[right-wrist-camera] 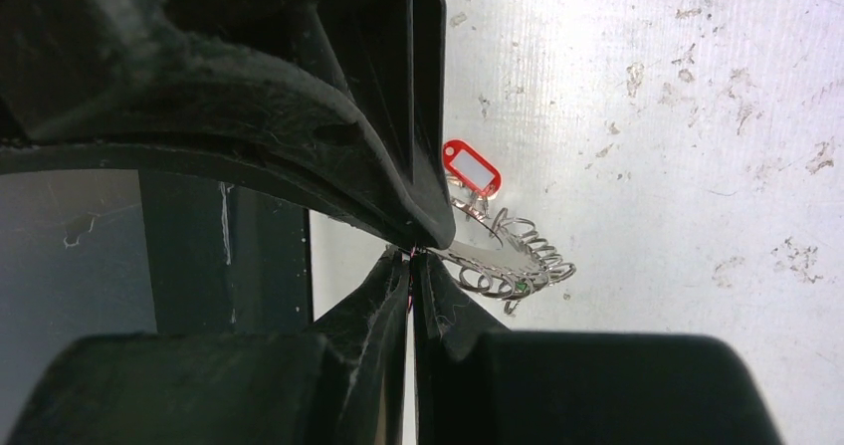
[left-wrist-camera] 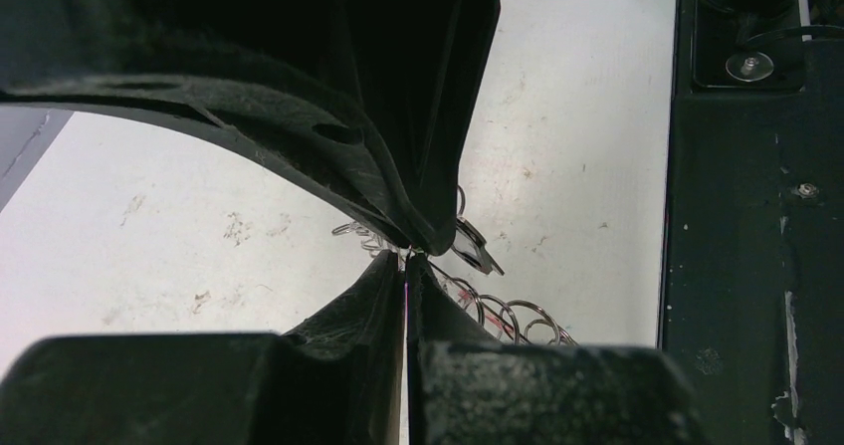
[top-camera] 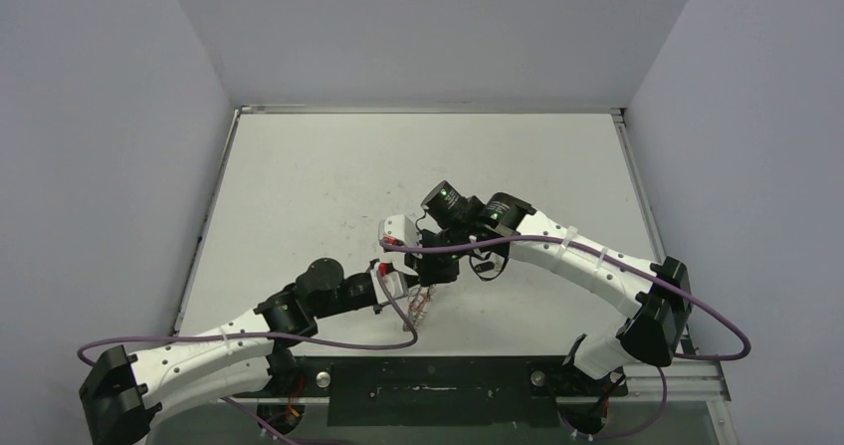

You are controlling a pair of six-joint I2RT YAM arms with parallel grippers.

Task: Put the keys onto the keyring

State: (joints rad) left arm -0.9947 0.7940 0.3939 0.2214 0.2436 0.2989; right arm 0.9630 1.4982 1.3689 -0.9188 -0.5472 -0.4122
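So, L jaws & R jaws both pinched shut on keyring (right-wrist-camera: 518, 266) edge.

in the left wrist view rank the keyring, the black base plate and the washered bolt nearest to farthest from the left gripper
From the left gripper, jaws shut:
1. keyring: its wire sits right at the tips, with coils just to the lower right.
2. black base plate: along the right side of the view.
3. washered bolt: top right corner, farthest.

Silver keyring (right-wrist-camera: 503, 256), red tag (right-wrist-camera: 472, 169); white scuffed table (right-wrist-camera: 647, 116); purple cable (top-camera: 348, 345)
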